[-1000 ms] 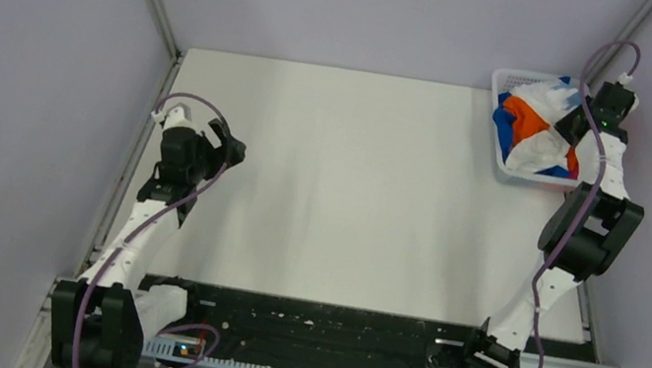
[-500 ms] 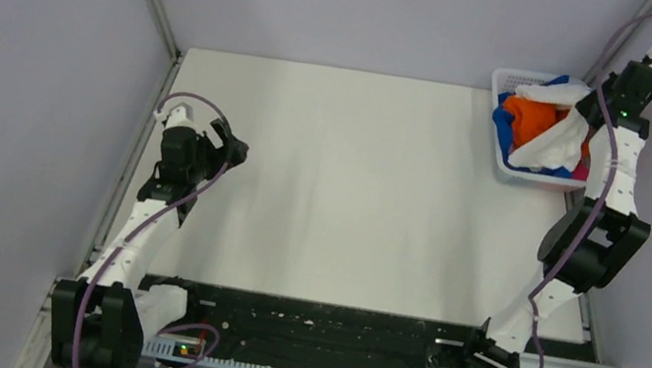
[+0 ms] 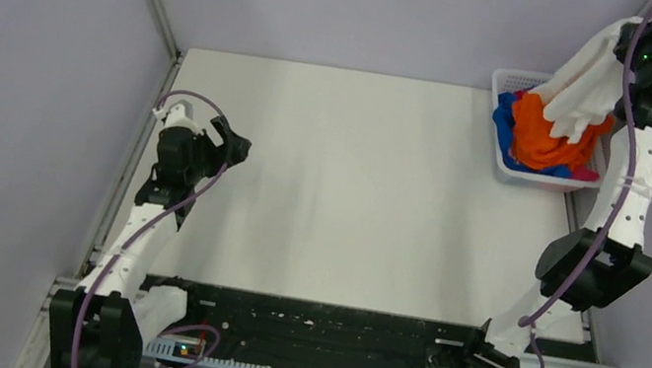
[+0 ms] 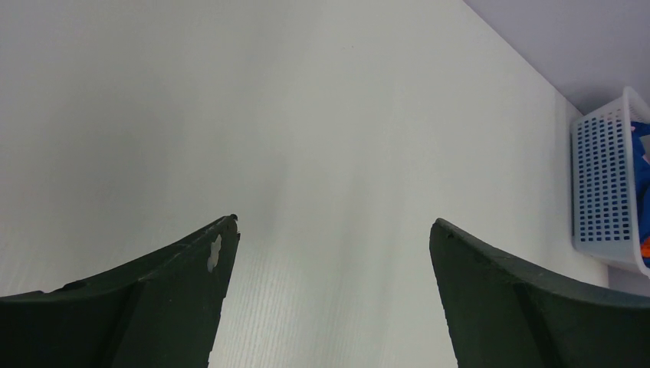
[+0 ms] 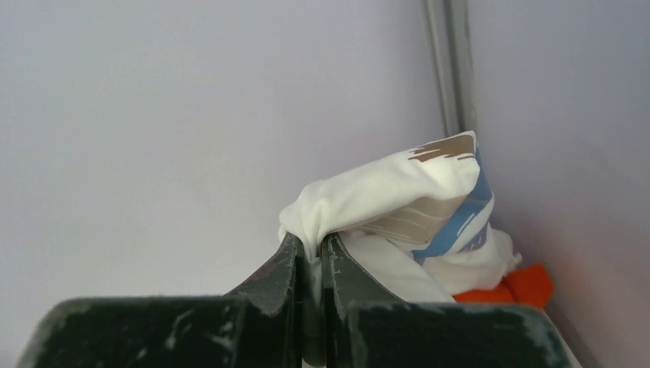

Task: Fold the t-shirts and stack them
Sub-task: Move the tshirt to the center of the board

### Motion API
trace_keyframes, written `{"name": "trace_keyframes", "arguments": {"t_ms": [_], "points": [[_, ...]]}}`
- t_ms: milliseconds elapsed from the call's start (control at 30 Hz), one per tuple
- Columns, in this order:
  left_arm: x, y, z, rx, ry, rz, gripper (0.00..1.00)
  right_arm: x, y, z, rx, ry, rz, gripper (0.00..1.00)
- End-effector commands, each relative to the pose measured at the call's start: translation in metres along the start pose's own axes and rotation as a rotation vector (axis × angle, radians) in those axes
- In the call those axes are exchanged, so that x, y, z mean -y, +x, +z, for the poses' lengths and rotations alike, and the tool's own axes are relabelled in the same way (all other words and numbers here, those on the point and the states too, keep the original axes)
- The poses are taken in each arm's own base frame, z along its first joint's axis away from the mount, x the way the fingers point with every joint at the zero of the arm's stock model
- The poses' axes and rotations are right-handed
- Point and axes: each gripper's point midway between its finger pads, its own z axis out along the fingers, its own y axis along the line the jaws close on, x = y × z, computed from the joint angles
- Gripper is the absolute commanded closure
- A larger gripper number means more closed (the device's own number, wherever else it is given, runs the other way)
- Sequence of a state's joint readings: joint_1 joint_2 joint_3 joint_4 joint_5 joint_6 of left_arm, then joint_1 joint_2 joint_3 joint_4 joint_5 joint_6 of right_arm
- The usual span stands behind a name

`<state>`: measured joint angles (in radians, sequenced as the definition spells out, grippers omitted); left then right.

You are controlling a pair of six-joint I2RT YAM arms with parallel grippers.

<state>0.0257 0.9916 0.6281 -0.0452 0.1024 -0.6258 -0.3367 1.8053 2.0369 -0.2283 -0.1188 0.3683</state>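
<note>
Above the basket (image 3: 511, 79), we note the white t-shirt (image 3: 587, 83) hanging, pinched by the right gripper (image 5: 310, 247), fingers clenched, its lower end touching the orange t-shirt (image 3: 540, 138) heaped inside. There the right arm (image 3: 637, 186) reaches tall, close to the back wall (image 3: 381, 13). Wide table (image 3: 353, 179) separates the basket from the left gripper (image 4: 333, 230), low, fingers spread, holding nothing.

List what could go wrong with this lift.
1. The right gripper pinches only a small fold of the white shirt, so the cloth may slip free.
2. The orange shirt bulges up under the hanging white one and may get dragged out of the basket.
3. The basket sits at the table's corner; a snag could tip it.
</note>
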Motion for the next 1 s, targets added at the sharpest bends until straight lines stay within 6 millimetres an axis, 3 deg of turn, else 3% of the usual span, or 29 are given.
{"name": "trace_keyframes", "arguments": {"t_ms": [0,167,300,500,633,733,867,967], "points": [[0.030,-0.024,-0.008,0.092,0.134,0.009,0.01,-0.080,-0.119,-0.057,0.297,-0.284,-0.022,1.00],[0.031,-0.026,-0.009,0.099,0.133,-0.008,0.01,-0.119,-0.161,-0.088,0.438,-0.454,0.014,1.00],[0.028,-0.025,-0.008,0.095,0.118,-0.021,0.01,-0.168,-0.164,-0.112,0.382,-0.686,0.073,1.00],[0.025,-0.029,-0.007,0.094,0.087,-0.041,0.01,-0.250,-0.105,-0.139,0.163,-0.923,0.019,1.00],[0.037,-0.031,-0.012,0.072,0.133,-0.006,0.01,-0.313,-0.045,-0.175,0.031,-1.050,-0.027,1.00],[0.043,-0.031,-0.018,0.056,0.149,0.011,0.01,-0.346,-0.008,-0.201,-0.009,-1.140,-0.071,0.99],[0.053,-0.034,-0.030,0.060,0.193,0.030,0.01,-0.367,0.039,-0.221,-0.104,-1.197,-0.080,0.99],[0.051,-0.037,-0.035,0.075,0.172,0.017,0.01,-0.358,0.098,-0.219,-0.216,-1.149,-0.062,1.00]]}}
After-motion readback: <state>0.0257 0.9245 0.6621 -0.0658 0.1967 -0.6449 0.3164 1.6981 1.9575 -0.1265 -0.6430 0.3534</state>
